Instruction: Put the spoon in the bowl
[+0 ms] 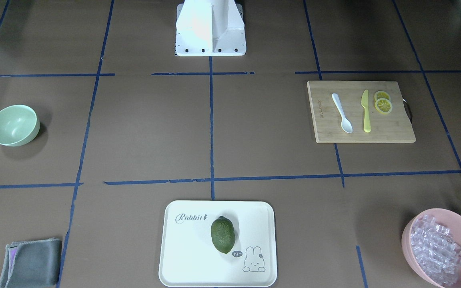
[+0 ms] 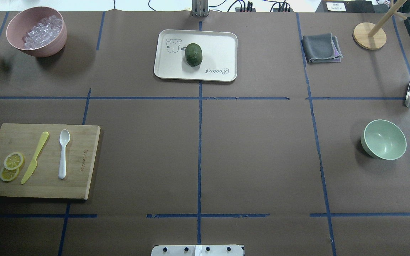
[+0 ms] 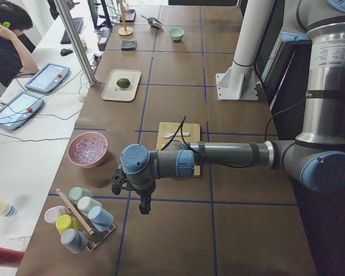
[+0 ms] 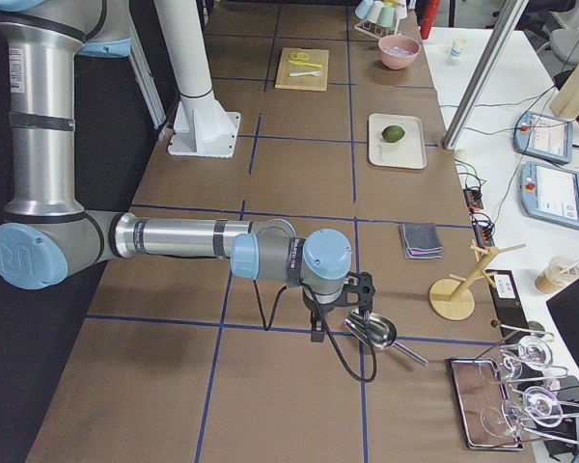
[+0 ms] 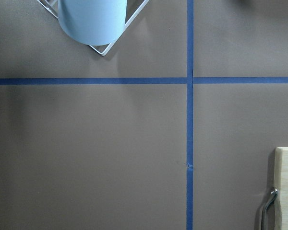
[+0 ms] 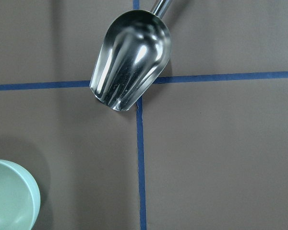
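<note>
The white spoon (image 1: 341, 113) lies on the wooden cutting board (image 1: 394, 130), next to a yellow knife (image 1: 366, 111); it also shows in the overhead view (image 2: 63, 153). The mint-green bowl (image 1: 13, 125) stands empty at the opposite end of the table (image 2: 384, 139), and its rim shows in the right wrist view (image 6: 9, 199). My left gripper (image 3: 142, 201) hangs past the board's end, near a cup rack. My right gripper (image 4: 359, 301) hangs over a metal scoop, beyond the bowl. Both show only in the side views, so I cannot tell whether they are open or shut.
Two lemon slices (image 2: 11, 166) lie on the board. A pink bowl of clear pieces (image 2: 37, 31), a white tray (image 2: 219, 46) with a green fruit (image 2: 193, 54), a grey cloth (image 2: 321, 48) and a metal scoop (image 6: 130, 60) stand round the table. A cup rack (image 3: 80, 218) is by the left gripper.
</note>
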